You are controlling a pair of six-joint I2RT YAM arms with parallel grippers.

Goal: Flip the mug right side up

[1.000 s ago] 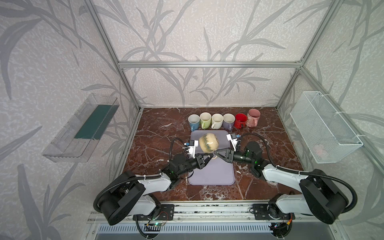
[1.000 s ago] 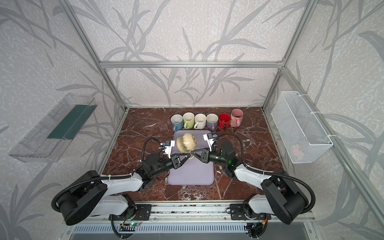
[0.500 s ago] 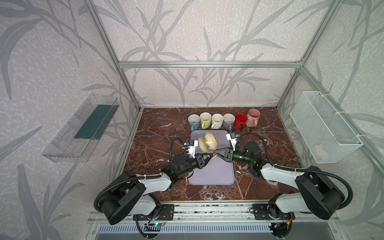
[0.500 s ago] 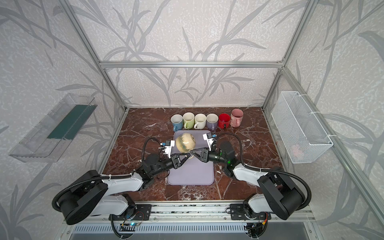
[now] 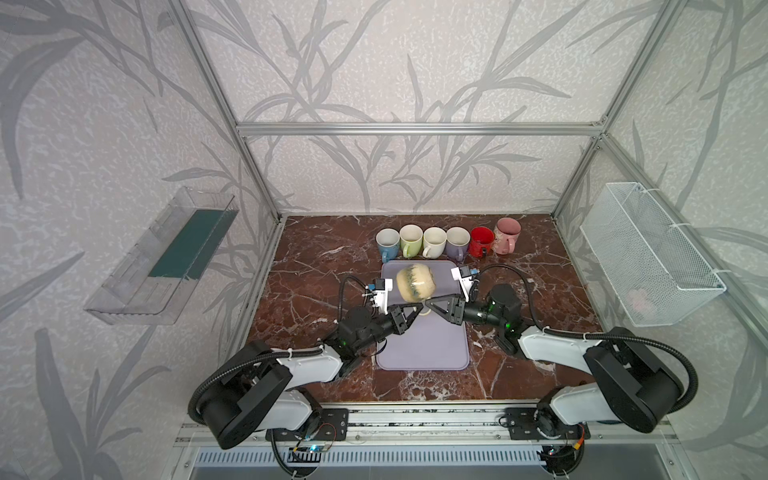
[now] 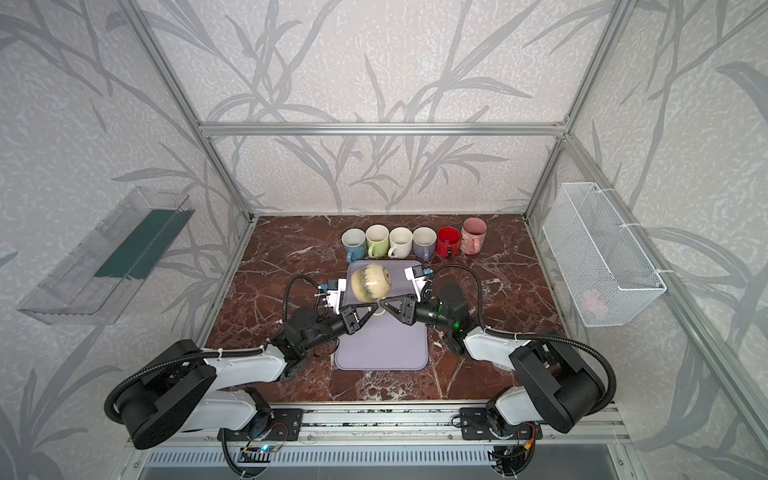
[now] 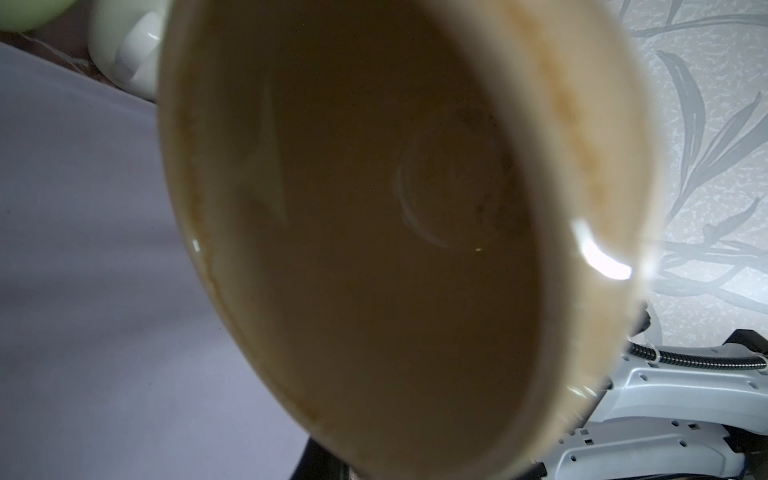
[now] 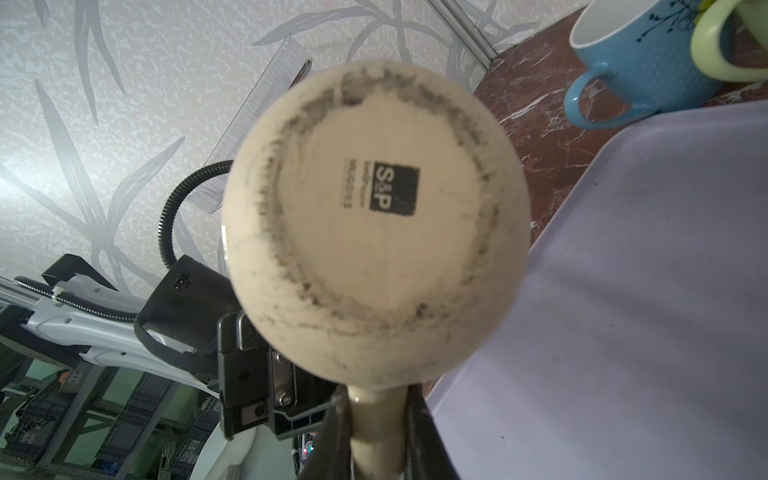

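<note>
Clamped by the right gripper [image 5: 430,305] at the handle [image 8: 376,440], with dark fingers [image 8: 422,440] pressed on either side of it in the right wrist view: the cream mug [image 5: 414,282]. Held clear of the lilac mat [image 5: 424,345] and lying on its side, just above and beyond that gripper's tips. Base, with a printed square mark, turned toward the right gripper's side; open mouth turned toward the left gripper [image 5: 415,311]. Left tips set close under the mug, almost tip to tip with the right ones. Cannot tell whether clenched on anything or loose, since the mug hides those fingers. Beyond both grippers, past the mat's far edge, a row of six upright mugs [image 5: 434,243], with the blue mug [image 8: 648,54] at the end on the left gripper's side.
</note>
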